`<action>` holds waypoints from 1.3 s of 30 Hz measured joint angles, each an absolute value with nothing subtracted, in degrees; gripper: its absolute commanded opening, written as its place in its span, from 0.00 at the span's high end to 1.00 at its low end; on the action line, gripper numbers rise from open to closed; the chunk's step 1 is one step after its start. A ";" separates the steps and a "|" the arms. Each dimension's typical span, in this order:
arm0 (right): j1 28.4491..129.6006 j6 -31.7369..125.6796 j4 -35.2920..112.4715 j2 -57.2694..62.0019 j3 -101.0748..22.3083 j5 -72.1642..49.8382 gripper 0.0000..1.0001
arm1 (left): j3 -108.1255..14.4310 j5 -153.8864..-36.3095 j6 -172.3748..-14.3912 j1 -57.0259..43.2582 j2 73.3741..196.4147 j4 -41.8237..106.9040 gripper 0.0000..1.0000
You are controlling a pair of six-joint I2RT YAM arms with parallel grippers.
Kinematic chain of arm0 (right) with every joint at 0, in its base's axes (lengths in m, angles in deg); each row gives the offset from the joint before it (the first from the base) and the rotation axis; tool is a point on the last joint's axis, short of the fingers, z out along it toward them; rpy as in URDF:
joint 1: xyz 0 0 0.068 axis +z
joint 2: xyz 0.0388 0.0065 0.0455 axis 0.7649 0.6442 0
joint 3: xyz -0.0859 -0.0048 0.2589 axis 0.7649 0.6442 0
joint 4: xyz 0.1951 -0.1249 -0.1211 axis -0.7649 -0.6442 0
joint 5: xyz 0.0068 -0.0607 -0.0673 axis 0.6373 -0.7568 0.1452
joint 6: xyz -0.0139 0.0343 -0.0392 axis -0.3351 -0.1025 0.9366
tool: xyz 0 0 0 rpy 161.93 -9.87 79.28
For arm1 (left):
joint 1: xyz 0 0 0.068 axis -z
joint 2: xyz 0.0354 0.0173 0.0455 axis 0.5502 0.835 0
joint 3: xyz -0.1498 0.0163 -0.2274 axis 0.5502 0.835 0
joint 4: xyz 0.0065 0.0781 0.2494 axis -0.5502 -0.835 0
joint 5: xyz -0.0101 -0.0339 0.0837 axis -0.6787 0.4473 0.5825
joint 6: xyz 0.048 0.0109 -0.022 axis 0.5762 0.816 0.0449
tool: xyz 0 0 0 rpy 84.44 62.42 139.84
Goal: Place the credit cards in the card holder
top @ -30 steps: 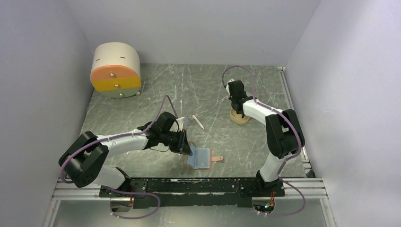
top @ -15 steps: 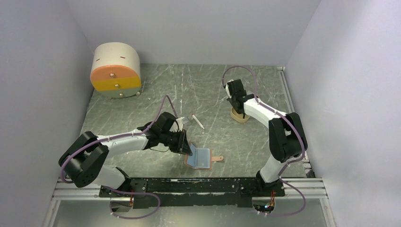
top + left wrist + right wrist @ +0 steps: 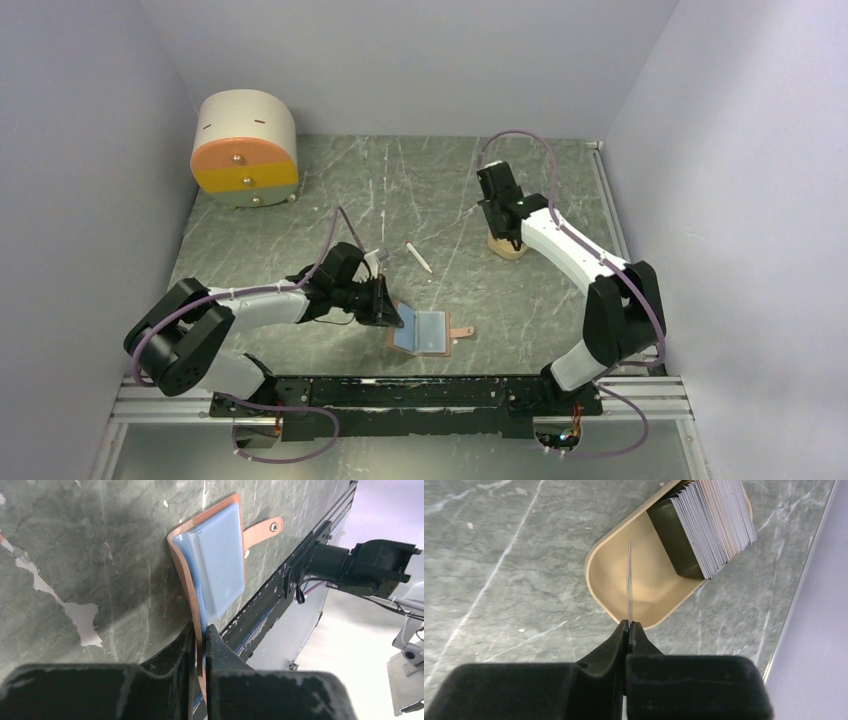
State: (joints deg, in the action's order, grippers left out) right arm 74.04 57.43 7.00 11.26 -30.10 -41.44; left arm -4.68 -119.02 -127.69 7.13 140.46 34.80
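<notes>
Right gripper (image 3: 628, 625): jaws clenched on one card (image 3: 628, 580), pinched by its near end and seen edge-on. In the last second it shut and rose. The card now hangs above the tray (image 3: 654, 590), apart from the stack (image 3: 719, 520) standing at the tray's far end.

Left gripper (image 3: 200, 630): it closed in the last half second, and now grips the near edge of the holder (image 3: 220, 555). The brown cover curls up to my fingers, blue sleeves exposed. The holder lies open on the table (image 3: 450, 190) near my bases, well apart from the tray.

Meaning: first card is picked and the holder is braced. I see no card in a sleeve yet.

Judgement: next is to carry the card across and line it up with a sleeve mouth. A thin card held by one end may pivot in the grip.
</notes>
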 measured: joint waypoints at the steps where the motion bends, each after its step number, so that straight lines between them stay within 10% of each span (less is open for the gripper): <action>1: 74.10 56.42 6.54 10.74 -30.18 -41.22 1.00 | -4.33 -119.02 -128.19 6.93 140.50 35.80 0.91; 27: 89.27 21.10 30.80 -8.02 -1.16 -9.55 1.00 | -1.25 -116.11 -131.58 3.57 144.30 45.05 0.72; 39: 89.51 10.78 47.98 -9.00 11.67 -3.60 1.00 | 2.40 -114.82 -130.40 3.46 141.31 44.39 0.78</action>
